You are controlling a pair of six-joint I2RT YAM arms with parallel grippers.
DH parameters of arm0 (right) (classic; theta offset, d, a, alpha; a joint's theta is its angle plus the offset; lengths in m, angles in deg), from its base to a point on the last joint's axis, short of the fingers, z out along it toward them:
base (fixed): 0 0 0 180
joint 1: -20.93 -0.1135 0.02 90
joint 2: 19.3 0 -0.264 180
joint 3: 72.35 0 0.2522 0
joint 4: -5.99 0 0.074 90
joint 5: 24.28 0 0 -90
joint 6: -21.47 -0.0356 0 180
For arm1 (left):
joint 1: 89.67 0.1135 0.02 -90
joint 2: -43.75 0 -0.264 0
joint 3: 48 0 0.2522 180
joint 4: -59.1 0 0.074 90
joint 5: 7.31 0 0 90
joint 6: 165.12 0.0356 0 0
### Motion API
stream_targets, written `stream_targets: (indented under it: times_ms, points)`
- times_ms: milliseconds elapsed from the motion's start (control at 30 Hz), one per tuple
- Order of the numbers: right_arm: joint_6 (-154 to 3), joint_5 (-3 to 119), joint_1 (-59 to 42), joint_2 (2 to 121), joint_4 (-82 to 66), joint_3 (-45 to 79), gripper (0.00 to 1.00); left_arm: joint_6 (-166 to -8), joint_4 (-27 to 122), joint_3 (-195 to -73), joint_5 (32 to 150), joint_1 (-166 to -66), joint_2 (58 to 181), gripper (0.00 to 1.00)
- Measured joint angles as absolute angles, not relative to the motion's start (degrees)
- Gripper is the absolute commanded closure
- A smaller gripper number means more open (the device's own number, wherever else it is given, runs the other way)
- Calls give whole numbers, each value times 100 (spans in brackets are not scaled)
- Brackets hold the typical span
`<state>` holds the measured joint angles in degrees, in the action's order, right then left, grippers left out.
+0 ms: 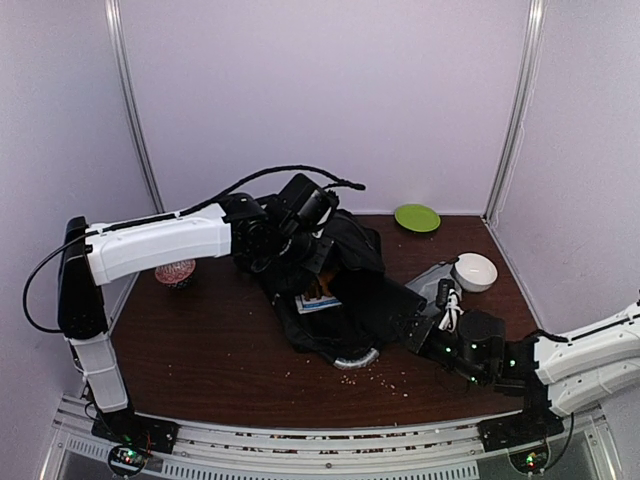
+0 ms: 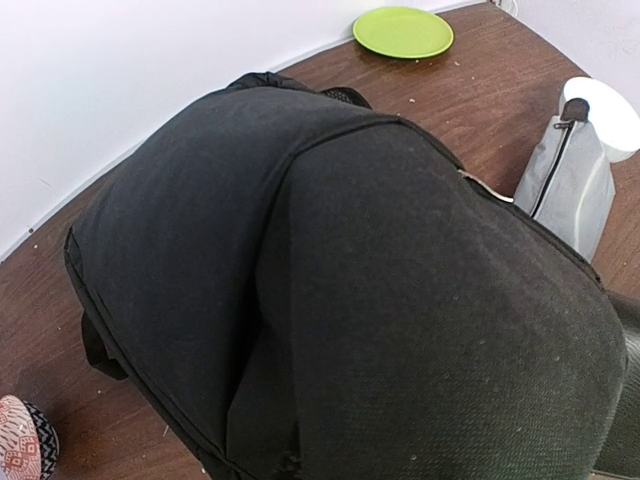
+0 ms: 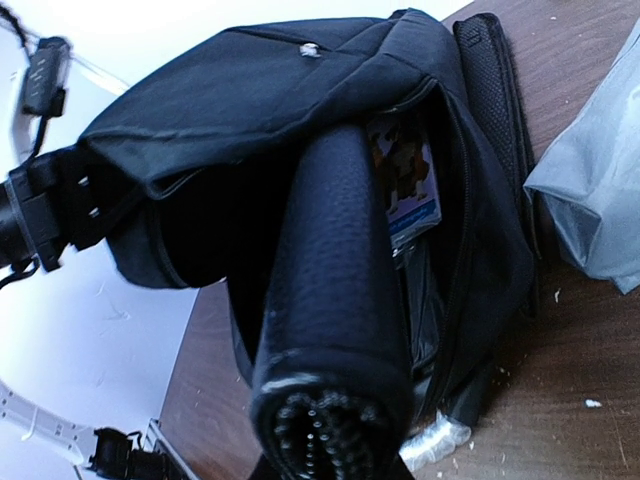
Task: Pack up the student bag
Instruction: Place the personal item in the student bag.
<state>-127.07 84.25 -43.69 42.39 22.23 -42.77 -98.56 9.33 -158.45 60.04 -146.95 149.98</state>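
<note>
Well, my right pincer [image 1: 428, 328] grips a black leathery notebook [image 3: 330, 280], aimed long-ways into the student bag [image 1: 345, 285]; my left pincer [image 1: 285, 240] pinches the bag's top up.

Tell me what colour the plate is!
The plate is lime green; left wrist view shows it best.

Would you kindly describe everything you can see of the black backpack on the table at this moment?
The backpack is large, black, of soft woven fabric, with zips and a mesh-padded strap. It lies slumped on the brown table, its mouth gaping open. The left fingers, shut, pinch its upper flap and hold it raised. A colourful booklet shows inside, and a black notebook pokes into the opening. Crumbs lie by its near edge.
</note>
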Motion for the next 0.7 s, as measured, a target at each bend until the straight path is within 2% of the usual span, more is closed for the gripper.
stream_targets:
  times_ms: [467, 700]
  points:
    - [-13861, 8221, -3746, 7725, 4700, -2902, 95, -10037, 1018, -15399, 6448, -14693, 14561, 100]
    - [-14318, 8077, -3682, 9010, 5248, -1893, 90, -10101, 1064, -15097, 6708, -14688, 14249, 100]
